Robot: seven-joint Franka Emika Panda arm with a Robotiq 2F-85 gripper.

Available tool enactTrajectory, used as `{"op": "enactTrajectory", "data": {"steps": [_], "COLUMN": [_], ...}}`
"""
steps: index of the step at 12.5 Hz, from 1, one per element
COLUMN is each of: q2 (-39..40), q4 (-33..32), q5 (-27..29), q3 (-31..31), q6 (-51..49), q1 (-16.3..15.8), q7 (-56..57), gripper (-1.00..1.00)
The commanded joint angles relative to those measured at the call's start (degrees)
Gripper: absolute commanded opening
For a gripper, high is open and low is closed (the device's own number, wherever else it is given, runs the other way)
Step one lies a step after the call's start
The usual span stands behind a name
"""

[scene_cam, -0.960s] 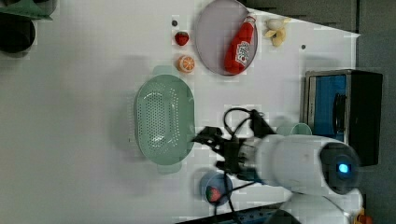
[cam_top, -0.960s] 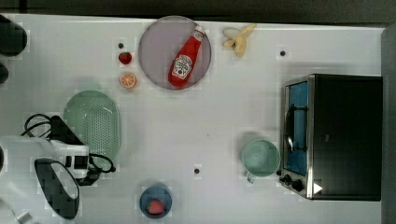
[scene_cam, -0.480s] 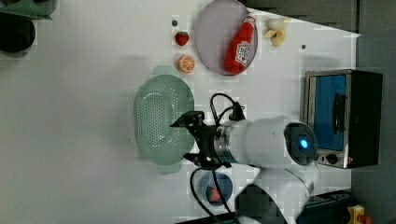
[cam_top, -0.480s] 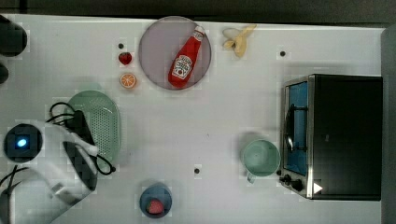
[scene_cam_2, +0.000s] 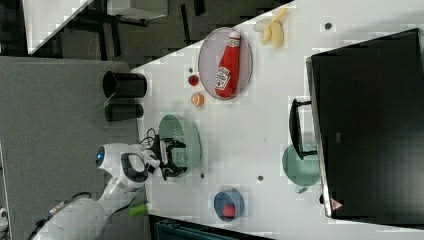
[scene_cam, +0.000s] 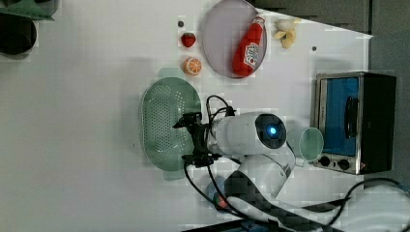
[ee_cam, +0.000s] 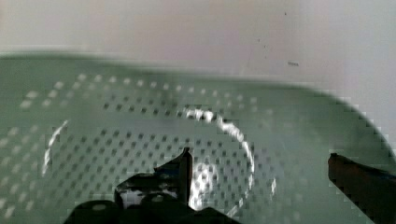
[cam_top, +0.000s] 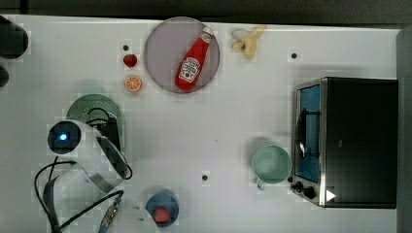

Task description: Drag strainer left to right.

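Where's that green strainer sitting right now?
The strainer lies on the white table in the middle of the left view, just below the orange slice, with the robot's open gripper hanging over its right side.

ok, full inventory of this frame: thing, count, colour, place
strainer: 1, mint green, top view's left, under the gripper
plate: 1, grey-lilac, top view's upper middle
ketchup bottle: 1, red, lying on the plate
strawberry: 1, red, left of the plate
orange half: 1, orange, below the strawberry
banana: 1, pale yellow, right of the plate
mug: 1, mint green, beside the oven
toaster oven: 1, black, top view's right
bowl: 1, blue, red thing inside, bottom edge
cups: 2, black, right view's left
gripper: 1, black, open over the strainer
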State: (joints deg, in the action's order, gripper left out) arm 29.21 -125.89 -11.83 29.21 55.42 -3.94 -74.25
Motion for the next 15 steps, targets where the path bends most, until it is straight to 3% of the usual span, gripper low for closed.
{"op": "enactTrajectory", "data": {"steps": [1, 9, 15], "q2": [0.25, 0.97, -3.27], "q4": [1.02, 0.19, -3.82], "q5": [0.74, 0.07, 0.07], "q3": [-1.34, -5.56, -7.60], "q6": [3.80, 5.63, 5.55], "q1": [-0.43, -0.43, 2.50], "q7": [-4.52, -4.43, -3.53], "gripper": [1.00, 1.00, 1.00]}}
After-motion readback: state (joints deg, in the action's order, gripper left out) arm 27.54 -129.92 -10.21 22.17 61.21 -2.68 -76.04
